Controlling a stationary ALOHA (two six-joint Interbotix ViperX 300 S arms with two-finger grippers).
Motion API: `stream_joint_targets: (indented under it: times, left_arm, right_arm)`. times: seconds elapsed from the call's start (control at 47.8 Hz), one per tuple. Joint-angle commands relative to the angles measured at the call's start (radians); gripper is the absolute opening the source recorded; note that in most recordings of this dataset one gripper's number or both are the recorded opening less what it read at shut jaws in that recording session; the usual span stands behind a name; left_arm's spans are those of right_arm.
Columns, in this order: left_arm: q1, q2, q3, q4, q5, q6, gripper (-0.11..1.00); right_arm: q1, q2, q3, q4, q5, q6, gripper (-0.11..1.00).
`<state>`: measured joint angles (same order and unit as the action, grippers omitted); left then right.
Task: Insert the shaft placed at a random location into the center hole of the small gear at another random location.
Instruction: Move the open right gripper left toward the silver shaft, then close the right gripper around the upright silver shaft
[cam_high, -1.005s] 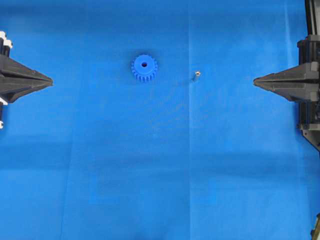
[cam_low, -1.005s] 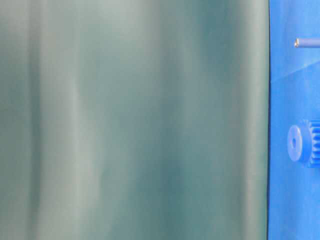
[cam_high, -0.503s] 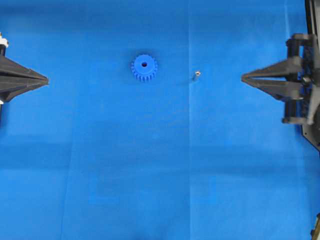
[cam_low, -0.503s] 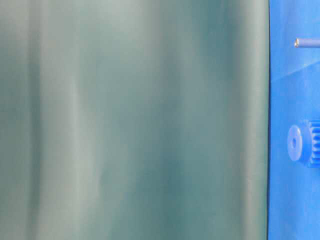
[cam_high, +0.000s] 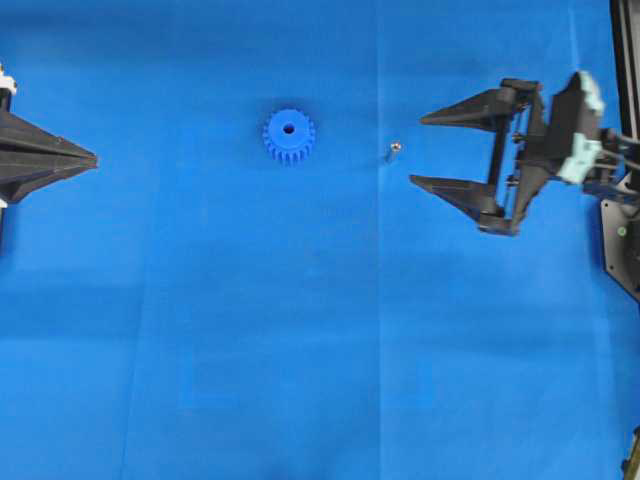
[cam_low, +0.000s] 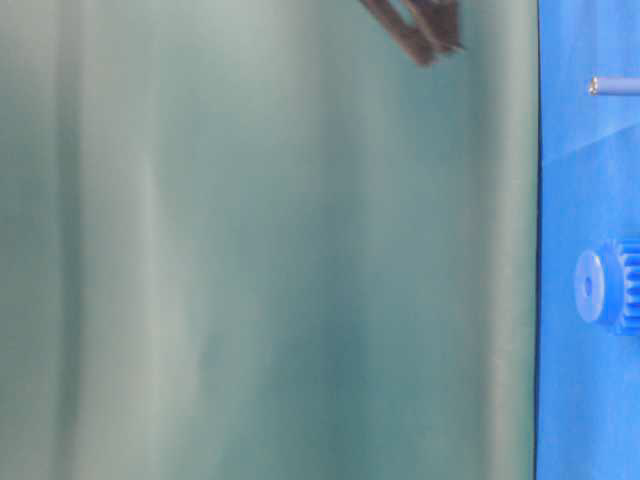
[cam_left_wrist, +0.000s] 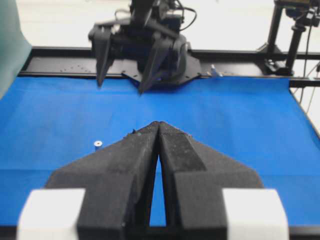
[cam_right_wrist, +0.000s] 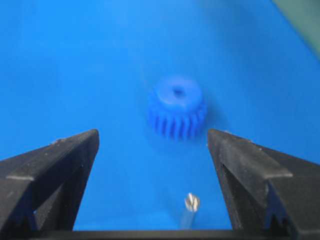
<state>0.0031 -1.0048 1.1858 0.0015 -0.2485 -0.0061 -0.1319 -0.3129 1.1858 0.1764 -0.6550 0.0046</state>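
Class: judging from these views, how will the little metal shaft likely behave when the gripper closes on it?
The shaft stands upright on the blue cloth, thin and tall, so it probably tips easily. Its shiny round metal looks slippery and, once down, apt to roll.

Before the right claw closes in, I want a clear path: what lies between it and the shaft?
Only bare blue cloth, overhead, between right claw and shaft.

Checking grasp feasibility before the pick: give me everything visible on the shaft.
The shaft is a tiny silvery-grey metal pin, short and thin, far smaller than the small gear. It seems to stand on end on the blue cloth, its round top showing in the right wrist view. It sits apart from the gear, between it and the right gripper, whose jaws are spread wide. Nothing touches it but the cloth.
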Motion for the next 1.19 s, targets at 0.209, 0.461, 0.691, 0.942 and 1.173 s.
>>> stream_joint_targets:
  times: [0.209,0.461,0.691,0.942,1.173]
  left_arm:
    - [0.003,0.0,-0.008,0.003,-0.005,-0.002,0.0]
    - [0.012,0.0,-0.003,0.002,-0.005,-0.002,0.0]
    - [0.026,0.0,0.002,0.003,0.005,-0.002,0.0]
    - [0.026,0.0,0.003,0.002,0.011,-0.002,0.0]
    - [0.026,0.0,0.005,0.002,0.012,-0.003,0.0]
  right_arm:
    - [-0.003,0.258,-0.018,0.121,-0.202,0.002,0.8]
    - [-0.002,0.387,-0.06,0.149,-0.233,0.003,0.8]
    - [-0.002,0.42,-0.075,0.161,-0.235,0.003,0.79]
    - [-0.003,0.42,-0.074,0.187,-0.235,0.003,0.7]
    - [-0.003,0.42,-0.075,0.187,-0.227,0.003,0.19]
